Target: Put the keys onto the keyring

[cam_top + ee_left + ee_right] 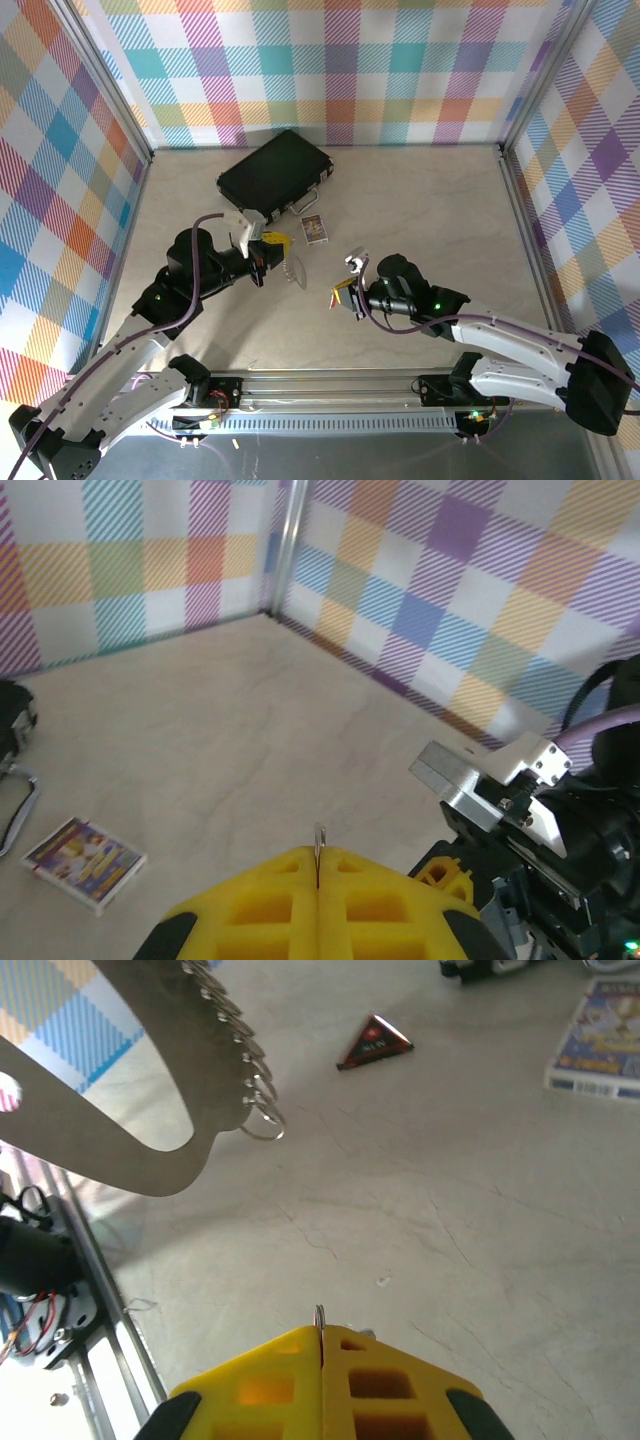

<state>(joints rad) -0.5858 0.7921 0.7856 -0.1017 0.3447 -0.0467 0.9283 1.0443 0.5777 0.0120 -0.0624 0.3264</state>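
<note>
writing: red triangle lettering and card print unreadable | keyring: flat silver loop edged with small rings, pinched at 3 o'clock of left gripper | right gripper: clenched

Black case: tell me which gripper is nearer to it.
Left. The left gripper is just below the black case in the top view; the right gripper lies farther down and to the right.
</note>
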